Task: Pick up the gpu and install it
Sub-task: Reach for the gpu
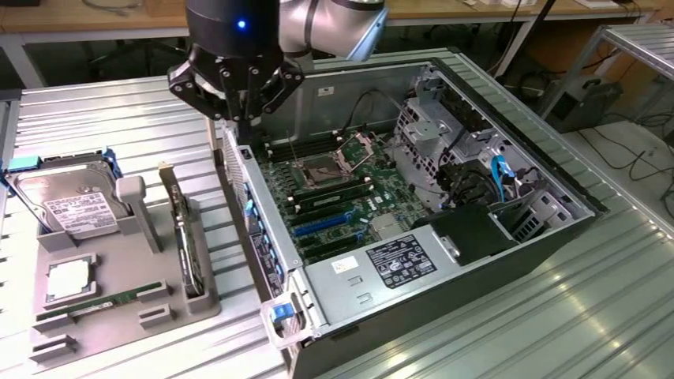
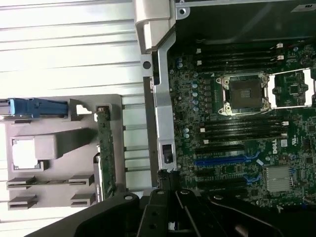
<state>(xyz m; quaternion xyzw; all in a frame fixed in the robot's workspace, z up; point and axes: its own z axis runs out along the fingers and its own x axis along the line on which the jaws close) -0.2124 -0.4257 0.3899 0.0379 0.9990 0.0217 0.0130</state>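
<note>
Claw (image 1: 245, 133) hanging from the arm, fingers drawn together with nothing between them, tips pointing down at the rear edge of the open case (image 1: 337, 103). Directly beneath the tips is the case's slotted rear wall, where it meets the ribbed metal table (image 1: 589, 316). Past that wall, on the claw's side toward the exterior view's right, the motherboard (image 1: 337, 201) lies flat inside the case, with its open socket (image 1: 319, 170) close to the claw and the blue slots (image 1: 321, 225) farther along. On the claw's other side, toward the exterior view's left and well apart from it, a grey tray (image 1: 158, 312) sits on the table. The gpu (image 1: 186, 245) stands on edge in the tray slot nearest the case, its pale bracket end the nearer to the claw, untouched. The wrist view shows the gpu (image 2: 105, 148) as a thin strip running parallel to the case wall. Farther from the claw on the same tray are a hard drive (image 1: 74, 207) propped upright beside a blue handle (image 1: 21, 164), a square silver chip (image 1: 69, 278) lying flat, and a memory stick (image 1: 100, 304) in its slot.
</note>
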